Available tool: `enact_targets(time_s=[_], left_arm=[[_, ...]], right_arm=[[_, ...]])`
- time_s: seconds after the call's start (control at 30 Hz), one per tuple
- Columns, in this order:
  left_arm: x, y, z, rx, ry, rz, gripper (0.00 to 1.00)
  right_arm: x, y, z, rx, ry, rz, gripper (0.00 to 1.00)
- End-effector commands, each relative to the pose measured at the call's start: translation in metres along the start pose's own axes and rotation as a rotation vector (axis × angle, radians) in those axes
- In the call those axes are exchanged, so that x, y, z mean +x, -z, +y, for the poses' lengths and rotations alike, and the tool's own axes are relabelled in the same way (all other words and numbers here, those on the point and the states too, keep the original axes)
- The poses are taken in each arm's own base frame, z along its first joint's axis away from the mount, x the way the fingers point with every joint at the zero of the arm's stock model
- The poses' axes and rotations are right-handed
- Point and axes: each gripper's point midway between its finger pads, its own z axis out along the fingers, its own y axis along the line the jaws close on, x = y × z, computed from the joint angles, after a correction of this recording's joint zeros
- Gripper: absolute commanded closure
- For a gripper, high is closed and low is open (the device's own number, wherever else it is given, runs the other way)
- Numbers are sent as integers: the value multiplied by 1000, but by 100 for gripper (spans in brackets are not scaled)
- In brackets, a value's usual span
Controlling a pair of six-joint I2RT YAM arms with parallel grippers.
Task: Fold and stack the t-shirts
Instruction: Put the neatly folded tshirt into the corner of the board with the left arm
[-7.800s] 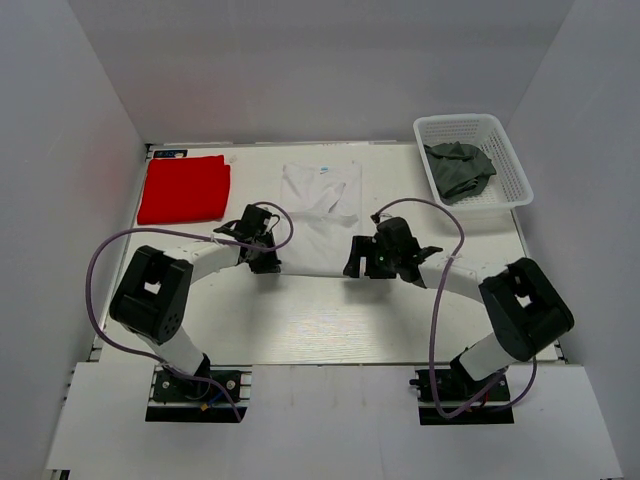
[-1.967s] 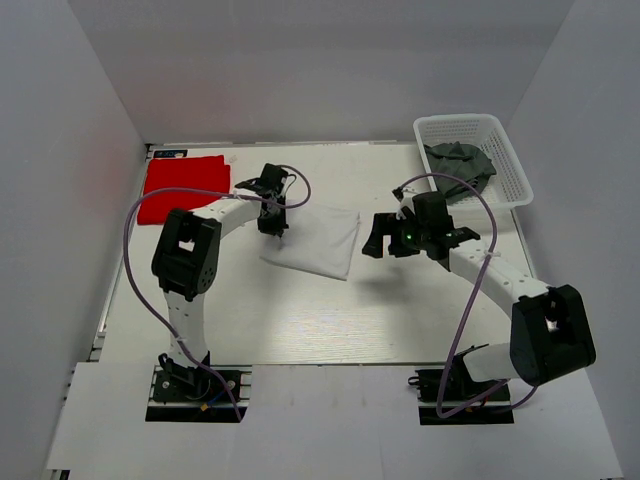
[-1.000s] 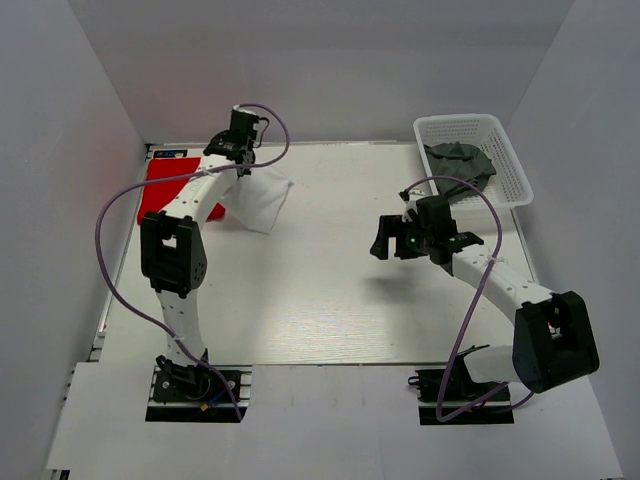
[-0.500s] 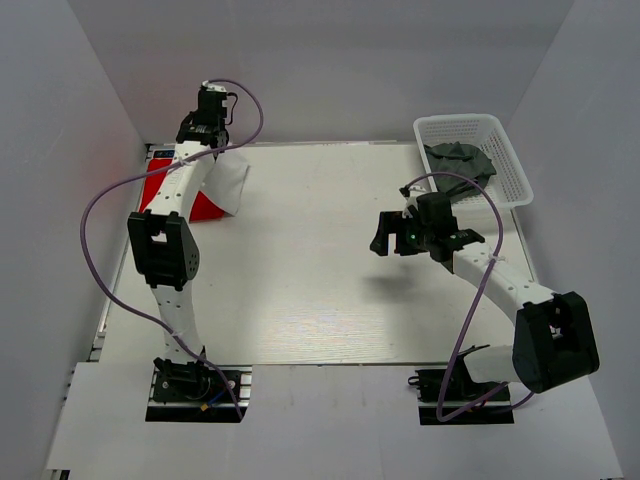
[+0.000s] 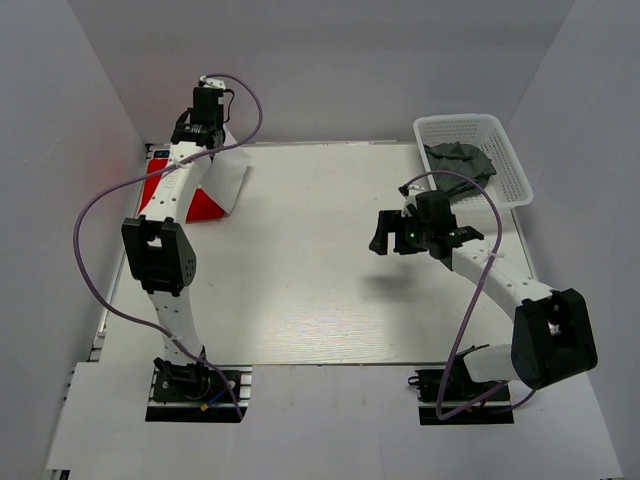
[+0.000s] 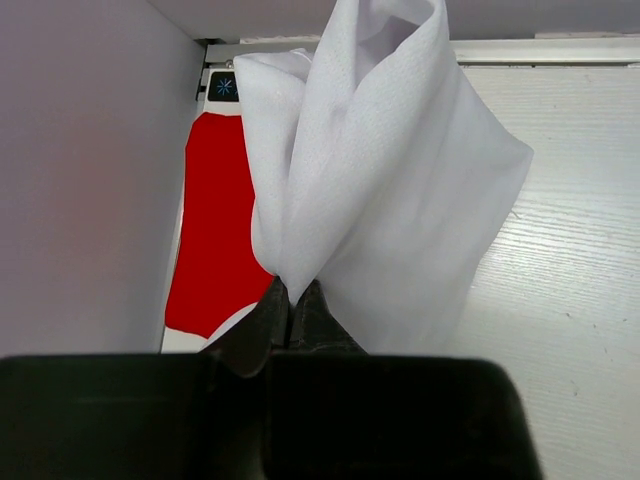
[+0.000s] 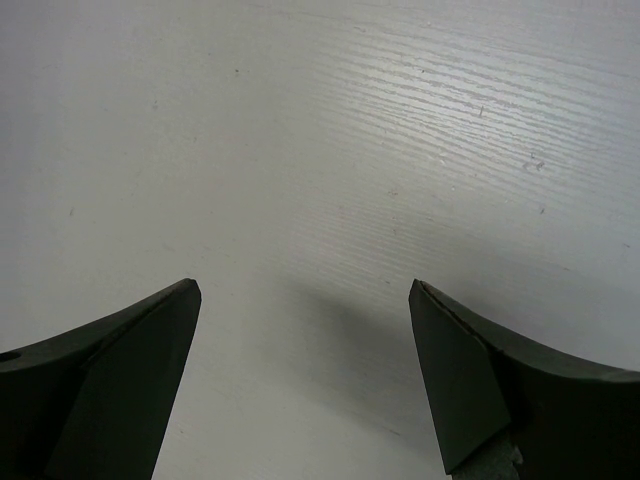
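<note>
Left wrist: left gripper (image 6: 289, 302) pinching white t-shirt (image 6: 385, 180) (hanging over red t-shirt (image 6: 213, 250)); right gripper (image 7: 303, 290) spread wide

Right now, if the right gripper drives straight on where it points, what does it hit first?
The bare table. The right gripper is open and empty; its wrist view shows only tabletop between the fingers, nothing else in line. The gap to the surface is unclear.
</note>
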Motion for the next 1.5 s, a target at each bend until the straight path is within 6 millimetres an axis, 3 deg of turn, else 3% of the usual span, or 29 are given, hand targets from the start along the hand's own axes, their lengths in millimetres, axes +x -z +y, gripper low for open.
enact_targets(time_s=[0.0,0.1,0.23,0.3,0.33,0.53,0.8,0.83,0.87,0.9,0.93,0.97,1.0,1.1,1.3,1.4,1.43,1.47], left_arm=[[-40,36,25,-1,63,-127,100],[-26,29,30,-34,61,-103,100],[-17,16,52,-112,93,-84,100],[-7,4,52,-125,97,-55,100],[-7,2,64,-144,122,-55,100],[14,-25,89,-220,144,-15,100],[51,-68,87,-212,130,69,100],[62,-77,81,-207,115,102,97],[59,-80,92,-250,138,98,93],[64,-84,100,-285,138,115,85],[66,-87,103,-315,146,124,70],[72,-92,113,-362,144,160,53],[74,-91,117,-398,151,180,4],[71,-82,138,-470,217,194,0],[50,-56,127,-331,292,126,0],[38,-34,112,-242,340,93,0],[36,-29,89,-128,365,96,0],[34,-22,79,-66,398,99,0]], right_arm=[[-19,0,6,-13,-2,-24,9],[-21,-2,6,-11,-6,-15,9],[-22,-5,7,-15,-11,0,9],[-23,-8,6,-9,-19,6,9],[-25,-8,7,-14,-16,4,9],[-28,-15,7,-9,-41,29,9],[-30,-25,2,17,-69,58,9],[-32,-27,3,14,-72,63,9],[-32,-28,5,11,-71,66,9],[-32,-28,5,8,-74,71,9],[-32,-29,5,8,-76,76,9],[-31,-29,5,8,-77,83,9],[-32,-28,5,10,-79,81,9],[-36,-23,2,37,-73,60,9],[-44,-12,7,19,-64,-3,9],[-45,-6,14,-22,-62,-48,9],[-42,-2,16,-32,-62,-56,9],[-41,-1,16,-36,-62,-63,9]])
